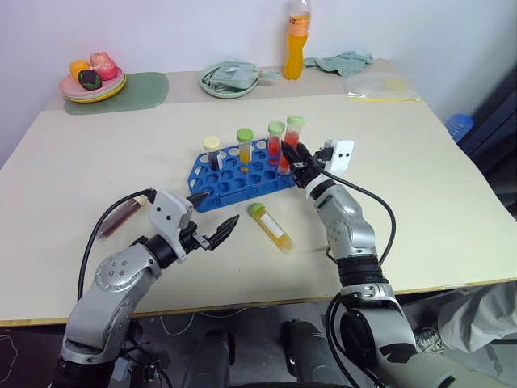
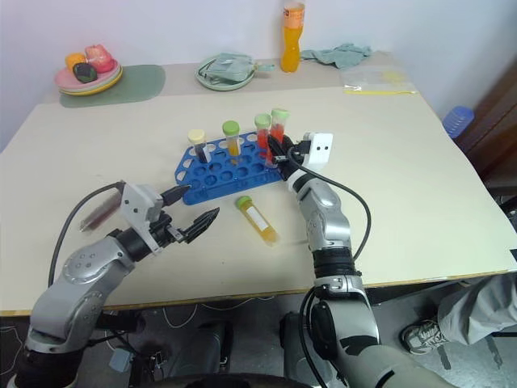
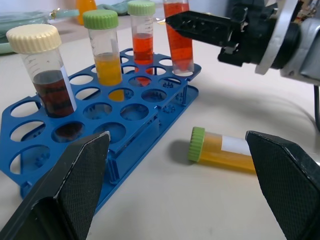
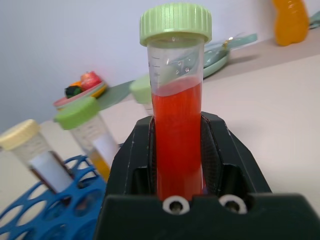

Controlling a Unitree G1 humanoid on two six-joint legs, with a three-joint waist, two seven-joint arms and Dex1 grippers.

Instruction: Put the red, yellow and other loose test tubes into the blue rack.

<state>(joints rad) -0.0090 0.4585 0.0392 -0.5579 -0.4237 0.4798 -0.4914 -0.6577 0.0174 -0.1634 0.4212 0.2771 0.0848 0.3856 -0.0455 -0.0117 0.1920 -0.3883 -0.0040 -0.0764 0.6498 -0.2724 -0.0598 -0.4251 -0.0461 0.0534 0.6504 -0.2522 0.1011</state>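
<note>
The blue rack sits mid-table with three capped tubes standing in it: dark with a cream cap, yellow and red. My right gripper is shut on another red test tube with a green cap, held upright with its lower end at the rack's right corner hole. A yellow test tube lies loose on the table in front of the rack. My left gripper hangs open and empty just left of it. A dark maroon tube lies behind my left arm.
Along the far edge stand an orange drink bottle, a plate of fruit on a green mat, a green plate, a cloth and a clear bag. Black cables trail from both wrists.
</note>
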